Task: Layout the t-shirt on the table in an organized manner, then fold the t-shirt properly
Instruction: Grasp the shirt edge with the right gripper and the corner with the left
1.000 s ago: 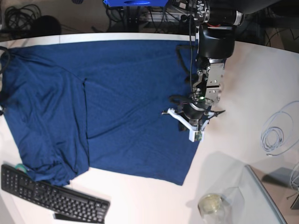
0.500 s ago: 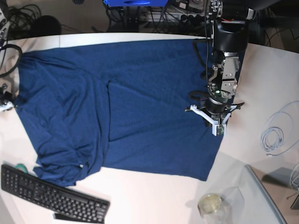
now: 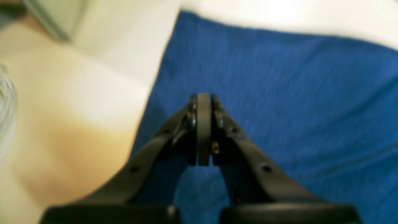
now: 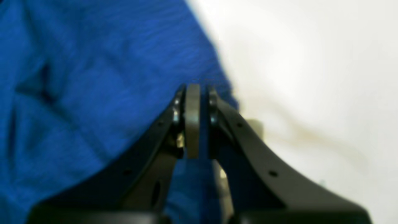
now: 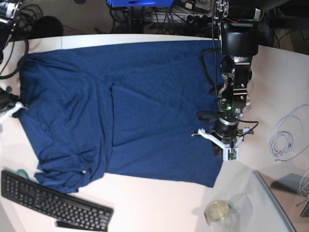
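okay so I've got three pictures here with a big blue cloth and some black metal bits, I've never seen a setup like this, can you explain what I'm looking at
This is a two-armed robot working at a white table. One picture looks down from overhead; the other two come from small cameras on each wrist, looking along the black pincers. A dark blue t-shirt lies spread across the table. The left gripper is shut at the shirt's edge, though no cloth shows between its tips. The right gripper is shut on blue cloth at the opposite side. A black keyboard, a coiled cable and a clear jar also sit there.

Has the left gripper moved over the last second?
Yes. The left gripper moved right and nearer the glass jar in the base view.
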{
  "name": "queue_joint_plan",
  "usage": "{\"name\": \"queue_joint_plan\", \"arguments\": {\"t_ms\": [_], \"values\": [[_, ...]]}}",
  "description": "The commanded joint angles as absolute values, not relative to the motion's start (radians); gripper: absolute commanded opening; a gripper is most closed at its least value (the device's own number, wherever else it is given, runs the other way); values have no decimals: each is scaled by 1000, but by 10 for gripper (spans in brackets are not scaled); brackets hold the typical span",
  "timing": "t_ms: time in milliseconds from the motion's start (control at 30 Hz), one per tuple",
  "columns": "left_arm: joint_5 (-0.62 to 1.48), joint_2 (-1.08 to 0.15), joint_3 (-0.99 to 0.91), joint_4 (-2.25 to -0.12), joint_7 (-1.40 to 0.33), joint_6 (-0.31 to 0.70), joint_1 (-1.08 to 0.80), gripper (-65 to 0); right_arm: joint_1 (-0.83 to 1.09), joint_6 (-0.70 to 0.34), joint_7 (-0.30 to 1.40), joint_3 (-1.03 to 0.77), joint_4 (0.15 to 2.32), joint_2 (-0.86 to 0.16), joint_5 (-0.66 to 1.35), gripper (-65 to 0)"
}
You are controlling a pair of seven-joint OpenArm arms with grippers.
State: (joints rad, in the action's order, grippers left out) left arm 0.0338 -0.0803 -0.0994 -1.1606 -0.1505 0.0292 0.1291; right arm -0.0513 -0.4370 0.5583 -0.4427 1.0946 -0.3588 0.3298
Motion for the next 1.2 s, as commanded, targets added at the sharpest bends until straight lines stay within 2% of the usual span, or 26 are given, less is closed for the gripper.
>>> {"name": "queue_joint_plan", "arguments": {"t_ms": [0, 133, 267, 300, 467, 533, 700, 1067, 1133, 1167], "values": [[38, -88, -102, -1213, -160, 25, 113, -650, -45, -437, 545, -449, 1147, -380, 337, -611], [39, -94, -203, -1345, -228, 38, -12, -650, 36, -438, 552, -447, 1285, -343, 337, -602], [97, -96, -346, -1408, -234, 139, -124, -650, 47, -440, 553, -429, 1331, -320, 337, -594], [105, -96, -383, -1417, -234, 159, -147, -650, 44, -440, 553, -395, 1330, -320, 337, -572], [107, -96, -529, -1422, -234, 239, -206, -650, 33, -440, 553, -197, 1345, -321, 337, -284], [111, -96, -568, -1422, -234, 243, -216, -650, 28, -440, 553, -124, 1354, -321, 338, -239], [113, -96, -648, -1417, -234, 245, -220, -650, -1, -440, 552, -24, 1337, -320, 340, -231], [113, -107, -647, -1422, -234, 245, -246, -650, -87, -440, 547, -19, 1181, -320, 338, -243], [113, -107, -647, -1422, -234, 245, -245, -650, -88, -440, 550, -19, 1178, -320, 338, -300], [113, -108, -647, -1422, -234, 245, -245, -650, -88, -440, 552, -19, 1178, -320, 338, -365]]}}
